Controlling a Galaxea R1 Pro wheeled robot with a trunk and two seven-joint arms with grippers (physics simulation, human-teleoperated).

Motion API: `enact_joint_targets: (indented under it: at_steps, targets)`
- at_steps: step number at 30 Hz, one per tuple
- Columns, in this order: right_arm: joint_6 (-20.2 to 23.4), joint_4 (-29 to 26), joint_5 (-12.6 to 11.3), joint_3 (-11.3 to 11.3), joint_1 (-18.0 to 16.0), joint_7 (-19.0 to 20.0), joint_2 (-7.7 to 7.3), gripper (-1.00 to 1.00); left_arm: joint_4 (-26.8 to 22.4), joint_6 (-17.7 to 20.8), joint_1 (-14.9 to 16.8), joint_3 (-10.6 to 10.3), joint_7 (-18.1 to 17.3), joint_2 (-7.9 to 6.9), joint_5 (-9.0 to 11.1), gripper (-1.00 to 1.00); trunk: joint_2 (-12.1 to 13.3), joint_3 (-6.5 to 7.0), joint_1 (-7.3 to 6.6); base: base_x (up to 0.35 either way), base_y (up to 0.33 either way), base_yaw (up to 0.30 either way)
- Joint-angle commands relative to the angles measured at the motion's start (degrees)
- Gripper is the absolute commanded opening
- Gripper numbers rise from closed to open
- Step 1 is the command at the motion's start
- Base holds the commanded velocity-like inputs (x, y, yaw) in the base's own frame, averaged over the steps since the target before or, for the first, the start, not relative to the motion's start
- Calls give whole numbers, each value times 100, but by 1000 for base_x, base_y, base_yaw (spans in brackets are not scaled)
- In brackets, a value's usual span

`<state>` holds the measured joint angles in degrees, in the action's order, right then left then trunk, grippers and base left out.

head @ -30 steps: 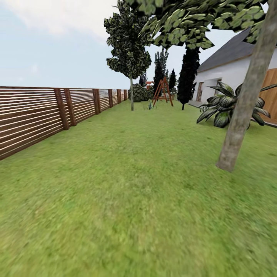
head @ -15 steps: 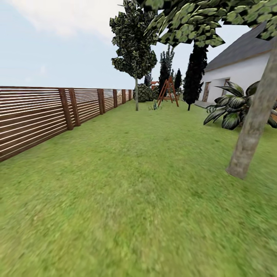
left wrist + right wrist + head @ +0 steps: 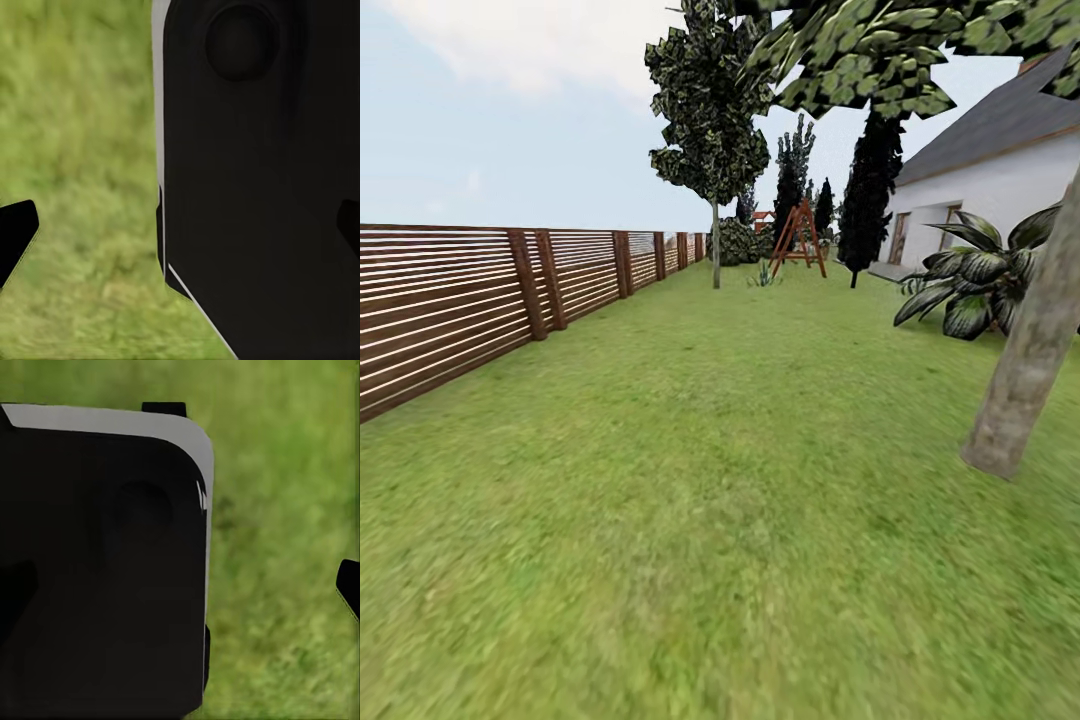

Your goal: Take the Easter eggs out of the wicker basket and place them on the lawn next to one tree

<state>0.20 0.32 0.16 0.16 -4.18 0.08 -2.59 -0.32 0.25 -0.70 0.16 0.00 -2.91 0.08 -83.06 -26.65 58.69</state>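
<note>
**Out on the lawn, with a tree close by**

Ahead, the head view looks down a long strip of lawn (image 3: pixel 700 480), mottled green and flat. A leaning pale grey-brown trunk of a tree (image 3: pixel 1028 360) rises from the grass at the right, its leafy crown overhead. A brown slatted wooden fence (image 3: pixel 480 300) runs along the left side into the distance. Farther off stands a second tree (image 3: pixel 712 110) with a thin trunk, and beyond it a red-brown swing frame (image 3: pixel 798 240) and dark conifers (image 3: pixel 870 190). A broad-leaved plant (image 3: pixel 970 285) grows near the white house (image 3: pixel 990 190) at the right.

Each wrist view looks down at blurred grass past a large black body of the robot. In the left wrist view one dark fingertip (image 3: pixel 15 236) shows at the edge, in the right wrist view another fingertip (image 3: pixel 349 585). How far either gripper is open I cannot tell, though nothing is seen between the fingers.
</note>
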Motion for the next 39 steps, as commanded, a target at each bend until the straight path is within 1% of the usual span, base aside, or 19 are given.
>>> enact_joint_targets:
  at_steps: [1, 30, 39]
  targets:
    - [0, 3, 2, 2, -4, 1, -2, 100, -3, 2, 0, 1, 0, 0, 1, 100, -2, -4, 3, 330, 0, 0]
    - [-28, 3, -22, -4, -4, -5, 3, 100, -3, 1, 0, 1, 0, 1, 1, 100, -2, -4, 3, 330, 0, 2]
    - [-29, 3, -39, -7, -4, -7, 2, 100, -3, 1, 0, 1, 0, 0, 1, 100, -2, -4, 3, 330, 0, 210]
